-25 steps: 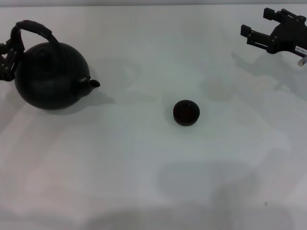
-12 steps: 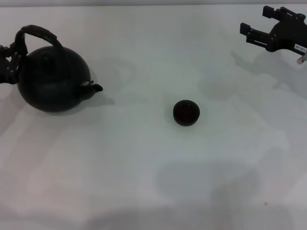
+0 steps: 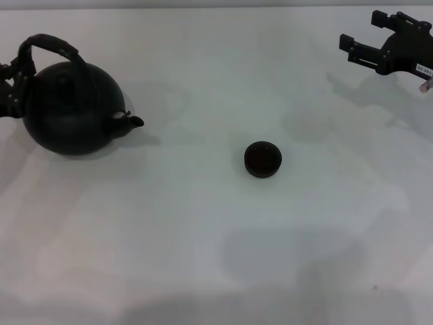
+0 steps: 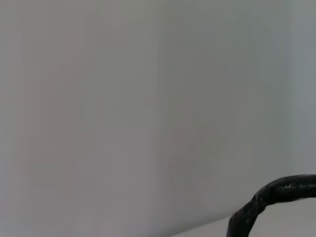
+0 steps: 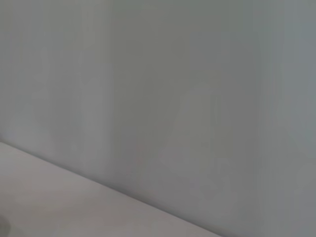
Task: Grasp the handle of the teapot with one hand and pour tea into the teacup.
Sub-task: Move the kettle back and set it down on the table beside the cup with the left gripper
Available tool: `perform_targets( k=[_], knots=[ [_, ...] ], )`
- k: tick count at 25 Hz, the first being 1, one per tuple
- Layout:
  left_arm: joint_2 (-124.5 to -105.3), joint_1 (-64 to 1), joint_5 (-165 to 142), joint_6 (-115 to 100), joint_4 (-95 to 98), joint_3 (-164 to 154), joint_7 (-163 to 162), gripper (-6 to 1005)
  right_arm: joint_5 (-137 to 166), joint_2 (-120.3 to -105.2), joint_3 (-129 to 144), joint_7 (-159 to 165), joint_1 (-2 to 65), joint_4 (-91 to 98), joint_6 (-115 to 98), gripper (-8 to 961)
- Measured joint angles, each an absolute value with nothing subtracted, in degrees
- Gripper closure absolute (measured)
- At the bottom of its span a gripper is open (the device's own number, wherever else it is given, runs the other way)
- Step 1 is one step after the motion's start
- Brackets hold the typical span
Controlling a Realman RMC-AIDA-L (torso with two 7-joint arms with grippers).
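Teapot [image 3: 71, 108] stayed in practically the same place.

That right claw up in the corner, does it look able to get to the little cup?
Probably yes. The right claw hangs over the far right of the table, and nothing stands between it and the cup; the teapot sits well off to the left.

A: What is seen of the right gripper [image 3: 365, 39]?
B: Matte black, angular bodywork with blocky, straight-edged fingers; a small white label with dark print and a pale cylindrical stub are noted at its outer side.
A: And the left gripper [image 3: 9, 80]?
B: Black, ridged, jointed segments only.
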State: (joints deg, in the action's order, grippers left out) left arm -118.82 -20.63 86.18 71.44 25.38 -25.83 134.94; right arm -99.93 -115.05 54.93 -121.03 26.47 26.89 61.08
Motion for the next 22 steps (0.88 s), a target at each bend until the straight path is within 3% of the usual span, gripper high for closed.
perform_targets(
  k=[22],
  knots=[
    [-118.92,-20.39,89.46,69.13,20.83,-25.84,142.79,909,-99.93,-115.05,54.93,-121.02,26.28,26.8,61.37,97]
  ],
)
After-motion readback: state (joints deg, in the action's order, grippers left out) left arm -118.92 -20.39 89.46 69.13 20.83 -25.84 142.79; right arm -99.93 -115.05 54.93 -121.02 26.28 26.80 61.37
